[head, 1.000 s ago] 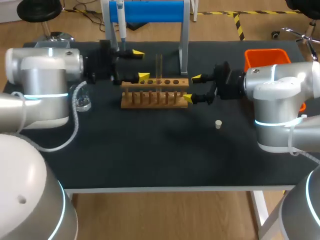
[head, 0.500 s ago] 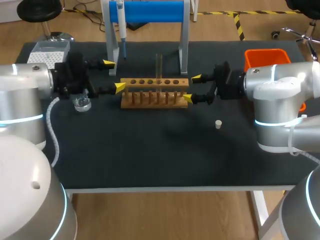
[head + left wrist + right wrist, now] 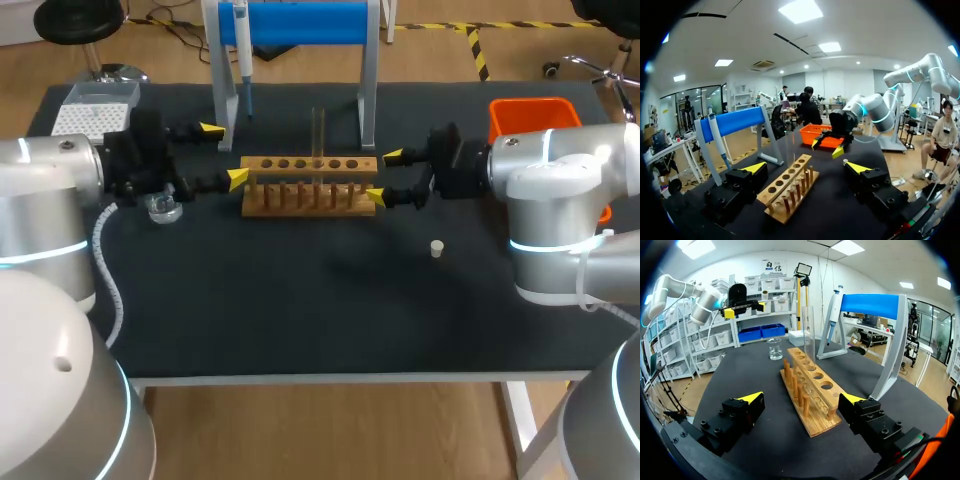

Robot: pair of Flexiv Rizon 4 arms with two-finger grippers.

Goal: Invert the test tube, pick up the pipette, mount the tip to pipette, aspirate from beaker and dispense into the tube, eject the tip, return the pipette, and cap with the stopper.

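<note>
Test tube [image 3: 318,135] stands upright in a middle hole of the wooden rack [image 3: 310,185], between two grippers that hold nothing. The left gripper [image 3: 225,153] lies level at the rack's left end, fingers spread wide and aimed along it. The right gripper [image 3: 385,176] faces it from the right end, also spread, one yellow tip just beside the rack's corner. Both arms reach in horizontal, the right low and the left higher.

On the black table [image 3: 300,310], a beaker [image 3: 163,208] sits under the left wrist and a small white stopper [image 3: 437,248] lies near the right arm. The pipette [image 3: 241,50] hangs on the blue-barred stand [image 3: 300,22] behind the rack, and an orange bin [image 3: 535,115] sits far right.

The tube is clear glass, tall and thin, rising well above the rack.
</note>
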